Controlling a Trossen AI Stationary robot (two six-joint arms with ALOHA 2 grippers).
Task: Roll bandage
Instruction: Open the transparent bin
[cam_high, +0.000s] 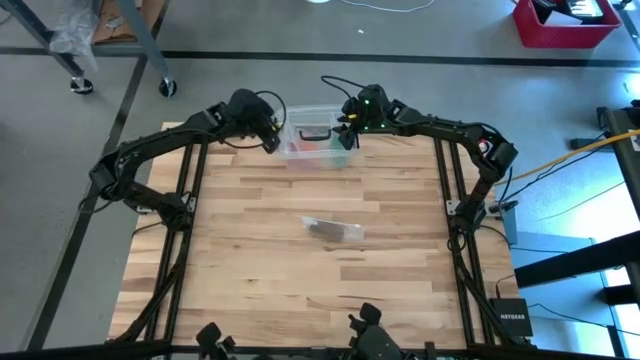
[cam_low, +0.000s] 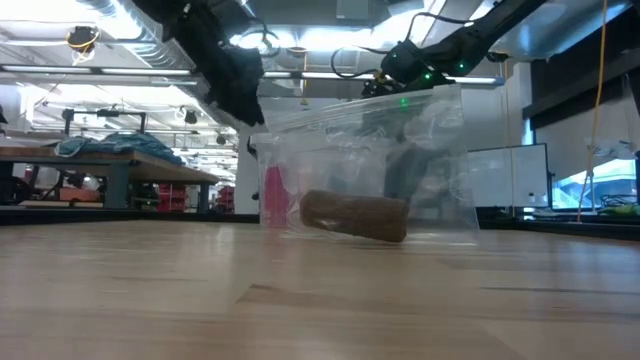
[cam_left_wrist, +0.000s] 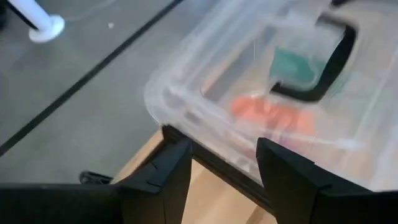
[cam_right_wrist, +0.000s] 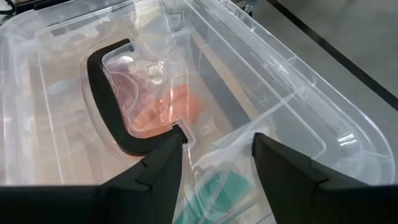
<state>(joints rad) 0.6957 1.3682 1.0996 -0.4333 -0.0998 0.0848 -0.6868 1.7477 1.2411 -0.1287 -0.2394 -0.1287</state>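
High view: bandage (cam_high: 333, 230) lay rolled in a clear bag (cam_high: 350, 232) mid-table (cam_high: 260, 280), well apart from both arms.
Low view: brown roll sat inside the bag.
Left wrist view: left tool (cam_left_wrist: 221, 171) spread at the clear box (cam_left_wrist: 205, 106) edge.
Right wrist view: right tool (cam_right_wrist: 217, 163) spread over the box lid by its black handle (cam_right_wrist: 109, 106).

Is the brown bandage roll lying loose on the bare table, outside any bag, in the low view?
No, the bandage roll sits inside the clear plastic bag that stands on the wooden table.
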